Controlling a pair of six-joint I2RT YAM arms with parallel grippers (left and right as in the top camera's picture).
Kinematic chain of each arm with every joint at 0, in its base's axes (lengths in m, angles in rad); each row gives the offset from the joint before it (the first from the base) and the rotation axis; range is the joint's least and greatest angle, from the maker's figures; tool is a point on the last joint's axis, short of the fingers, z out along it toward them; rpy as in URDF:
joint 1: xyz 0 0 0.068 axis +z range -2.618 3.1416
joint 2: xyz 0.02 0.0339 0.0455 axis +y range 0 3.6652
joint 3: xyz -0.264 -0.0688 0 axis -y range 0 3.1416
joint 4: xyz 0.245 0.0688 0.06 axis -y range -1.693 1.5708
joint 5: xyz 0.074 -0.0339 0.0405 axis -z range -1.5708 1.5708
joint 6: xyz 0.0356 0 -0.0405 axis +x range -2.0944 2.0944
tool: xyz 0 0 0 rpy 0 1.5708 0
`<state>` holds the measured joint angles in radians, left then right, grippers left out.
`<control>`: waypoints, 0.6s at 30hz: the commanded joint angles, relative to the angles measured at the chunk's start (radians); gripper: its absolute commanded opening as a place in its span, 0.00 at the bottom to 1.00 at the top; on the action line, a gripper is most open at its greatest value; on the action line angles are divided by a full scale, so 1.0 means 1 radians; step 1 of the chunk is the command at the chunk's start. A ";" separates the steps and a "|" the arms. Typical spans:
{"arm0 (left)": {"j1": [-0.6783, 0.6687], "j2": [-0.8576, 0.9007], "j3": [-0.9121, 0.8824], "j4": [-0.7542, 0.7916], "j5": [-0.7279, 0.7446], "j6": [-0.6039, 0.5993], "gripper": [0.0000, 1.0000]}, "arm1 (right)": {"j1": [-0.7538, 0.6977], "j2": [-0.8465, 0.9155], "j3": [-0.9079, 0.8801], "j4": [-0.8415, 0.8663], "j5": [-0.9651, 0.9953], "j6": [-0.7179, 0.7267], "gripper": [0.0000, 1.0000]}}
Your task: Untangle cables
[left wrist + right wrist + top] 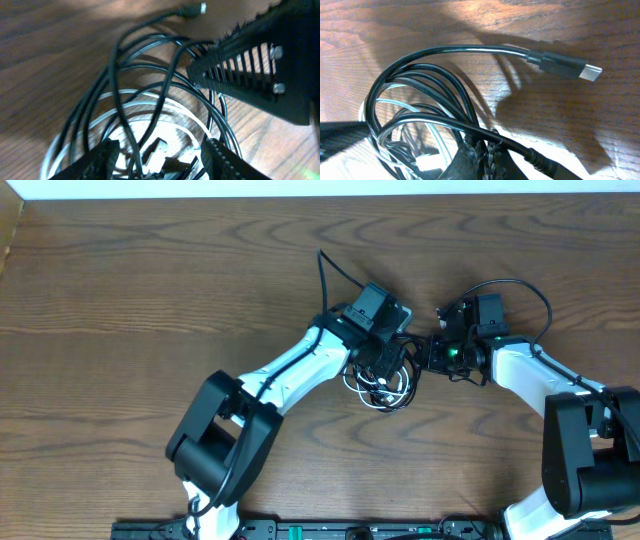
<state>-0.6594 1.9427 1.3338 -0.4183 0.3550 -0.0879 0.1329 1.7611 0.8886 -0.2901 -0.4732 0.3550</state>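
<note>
Barely begun: the cables [388, 392] lie in one tangled coil. Left claw [161, 150], half open, straddles it holding nothing; right claw [481, 147], at two o'clock, pinches a black cable [440, 122].

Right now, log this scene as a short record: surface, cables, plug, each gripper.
surface: wooden table
cables: black cables and a white cable, coiled together in one tangle
plug: black plug lying on the wood, outside the coil
left gripper: open, jaws either side of the tangle
right gripper: shut, tips against a black cable; grip uncertain
</note>
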 commanded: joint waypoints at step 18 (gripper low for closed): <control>0.030 -0.003 -0.023 -0.089 -0.191 -0.454 0.65 | 0.006 0.012 0.000 0.002 0.003 -0.016 0.01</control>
<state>-0.6197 1.9224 1.3258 -0.5110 0.1802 -0.5076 0.1333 1.7611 0.8886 -0.2901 -0.4709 0.3550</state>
